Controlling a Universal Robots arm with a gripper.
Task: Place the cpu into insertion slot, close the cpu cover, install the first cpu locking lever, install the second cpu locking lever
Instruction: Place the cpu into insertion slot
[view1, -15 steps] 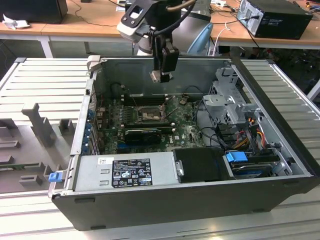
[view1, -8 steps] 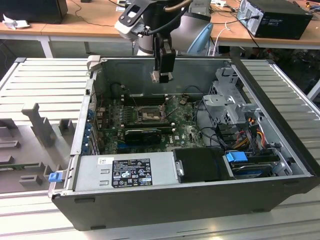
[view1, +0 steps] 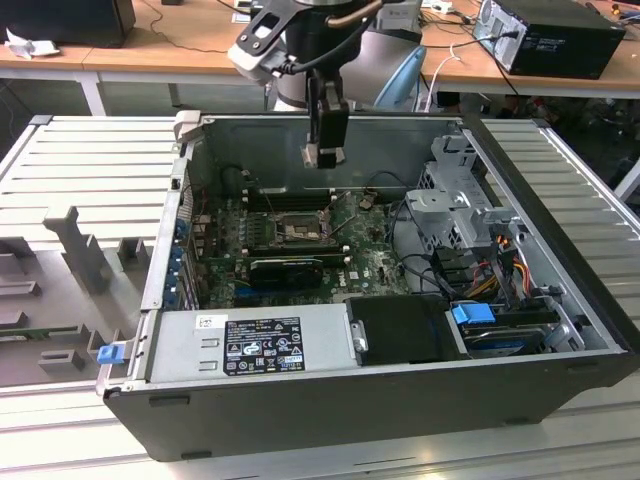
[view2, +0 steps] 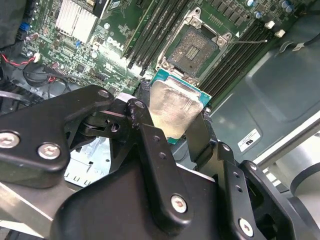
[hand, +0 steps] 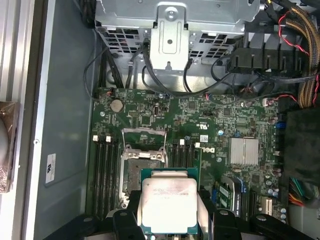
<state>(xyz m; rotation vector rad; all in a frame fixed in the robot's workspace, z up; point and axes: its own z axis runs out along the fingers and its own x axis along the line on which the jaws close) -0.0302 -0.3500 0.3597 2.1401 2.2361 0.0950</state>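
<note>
In the upper centre of the exterior view, the grey robot arm (view1: 300, 40) hangs its black two-fingered gripper (view1: 324, 152) over a dark grey metal computer case (view1: 330, 400) that lies open on its side. In both wrist views the gripper has hold of the small flat square cpu (hand: 169, 205), with its pale grey-silver metal top and green rim. The black fingers (view2: 196, 131) are clamped on two opposite edges, so the jaws stand parted only by the chip's width. The cpu is carried in the air, well apart from the green motherboard (view1: 370, 265) on the case floor. The small square insertion slot (hand: 142, 172), with its silvery metal frame, sits between rows of long narrow black memory slots (hand: 105, 170), and its contact field is bare, with nothing seated in it. In the exterior view the insertion slot (view1: 300, 228) lies in the middle of the frame, below the gripper and a little toward the exterior view's left. In the first wrist view the cpu overlaps only one corner of the slot's frame, so I judge it offset to one side rather than centred above. The chip's edges run roughly parallel to the frame's edges there, so I judge the two squares already close in rotation. In the second wrist view the insertion slot (view2: 192, 50) lies just beyond the chip's free edge.
</note>
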